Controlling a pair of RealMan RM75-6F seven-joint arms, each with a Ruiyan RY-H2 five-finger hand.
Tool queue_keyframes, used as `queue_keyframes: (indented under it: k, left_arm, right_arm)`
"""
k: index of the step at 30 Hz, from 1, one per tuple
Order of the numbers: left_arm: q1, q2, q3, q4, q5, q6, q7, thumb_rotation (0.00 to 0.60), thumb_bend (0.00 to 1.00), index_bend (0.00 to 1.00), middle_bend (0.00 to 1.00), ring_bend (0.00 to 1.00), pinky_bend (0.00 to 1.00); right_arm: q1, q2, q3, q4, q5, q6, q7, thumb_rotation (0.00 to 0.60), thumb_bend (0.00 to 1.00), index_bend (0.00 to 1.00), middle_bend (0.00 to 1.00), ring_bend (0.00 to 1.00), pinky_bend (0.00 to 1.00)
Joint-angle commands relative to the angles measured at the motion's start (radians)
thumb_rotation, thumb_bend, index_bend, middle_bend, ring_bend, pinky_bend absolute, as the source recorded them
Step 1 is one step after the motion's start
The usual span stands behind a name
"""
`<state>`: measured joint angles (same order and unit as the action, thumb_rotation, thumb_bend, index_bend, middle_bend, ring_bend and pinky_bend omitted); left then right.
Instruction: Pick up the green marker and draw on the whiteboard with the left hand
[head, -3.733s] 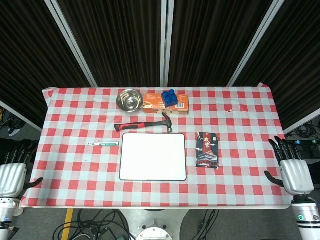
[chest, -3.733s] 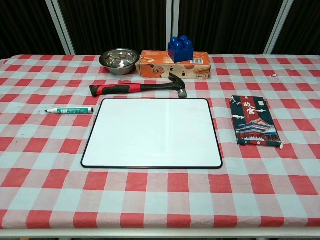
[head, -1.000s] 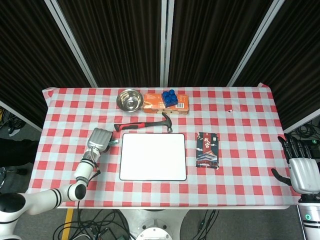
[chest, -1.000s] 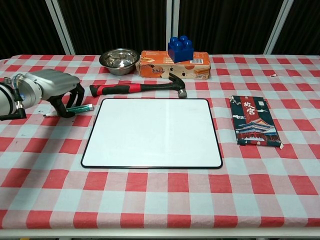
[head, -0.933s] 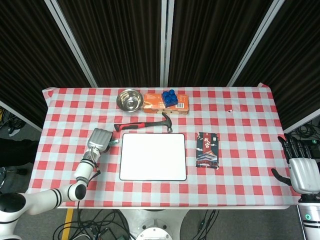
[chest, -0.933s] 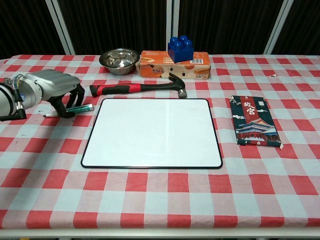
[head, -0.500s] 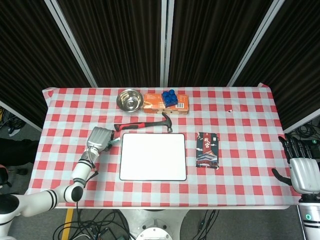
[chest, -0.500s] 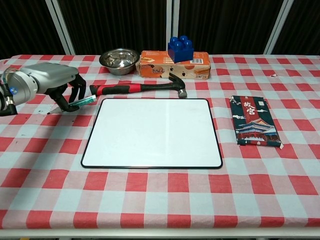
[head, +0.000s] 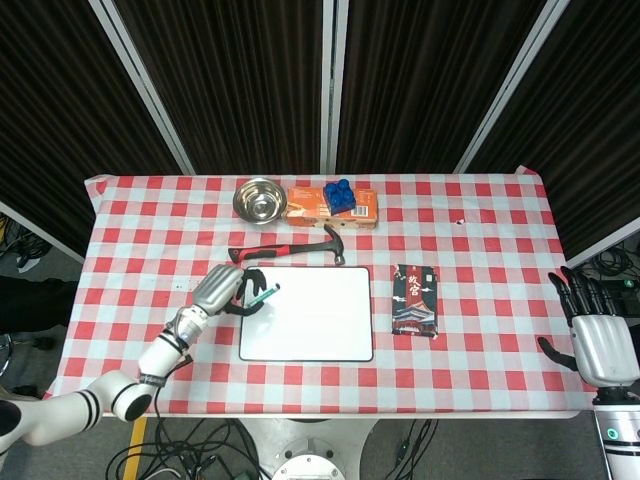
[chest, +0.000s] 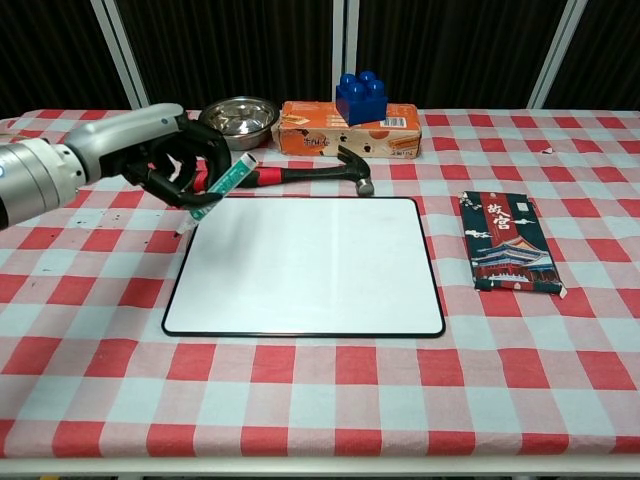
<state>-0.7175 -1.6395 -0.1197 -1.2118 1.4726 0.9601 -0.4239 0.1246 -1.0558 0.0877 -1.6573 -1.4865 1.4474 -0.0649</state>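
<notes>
My left hand (head: 226, 290) (chest: 175, 160) grips the green marker (chest: 218, 192) (head: 261, 294), lifted off the cloth and tilted, tip pointing down toward the left edge of the whiteboard (chest: 305, 265) (head: 312, 318). The board lies flat in the middle of the table and its surface is blank. My right hand (head: 594, 340) hangs beyond the table's right edge in the head view, fingers apart and holding nothing; the chest view does not show it.
A red-handled hammer (chest: 300, 174) lies just behind the board. Behind it are a steel bowl (chest: 238, 119), an orange box (chest: 345, 137) with a blue block (chest: 361, 96) on top. A dark printed packet (chest: 506, 243) lies right of the board.
My left hand has lifted the marker from the cloth and carried it right, from left of the board to over its left edge. The right hand has barely moved.
</notes>
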Motion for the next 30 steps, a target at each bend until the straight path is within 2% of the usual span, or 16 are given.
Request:
queue_keyframes:
  k: [1, 7, 11, 24, 30]
  left_arm:
    - [-0.012, -0.100, 0.056, 0.155, 0.126, 0.073, -0.108, 0.600, 0.40, 0.48, 0.57, 0.69, 0.97]
    - [-0.039, -0.184, 0.077, 0.310, 0.162, 0.095, -0.117, 0.600, 0.40, 0.48, 0.57, 0.67, 0.96]
    - [-0.053, -0.219, 0.083, 0.376, 0.167, 0.099, -0.145, 0.600, 0.40, 0.48, 0.57, 0.67, 0.96]
    - [-0.068, -0.278, 0.114, 0.499, 0.173, 0.109, -0.161, 0.600, 0.40, 0.48, 0.57, 0.67, 0.96]
    - [-0.104, -0.329, 0.107, 0.536, 0.170, 0.089, -0.179, 0.600, 0.40, 0.48, 0.57, 0.67, 0.96]
  right_arm:
    - [0.000, -0.001, -0.002, -0.001, -0.001, -0.002, 0.001, 0.600, 0.10, 0.00, 0.00, 0.00, 0.07]
    - [0.000, -0.002, -0.004, 0.004, 0.002, -0.006, 0.009, 0.600, 0.10, 0.00, 0.00, 0.00, 0.08]
    - [-0.001, -0.003, -0.004, 0.009, 0.003, -0.005, 0.015, 0.600, 0.10, 0.00, 0.00, 0.00, 0.08]
    - [-0.002, -0.003, -0.006, 0.020, 0.008, -0.010, 0.029, 0.600, 0.10, 0.00, 0.00, 0.00, 0.08]
    - [-0.004, 0.002, -0.005, 0.020, 0.013, -0.010, 0.031, 0.600, 0.10, 0.00, 0.00, 0.00, 0.08]
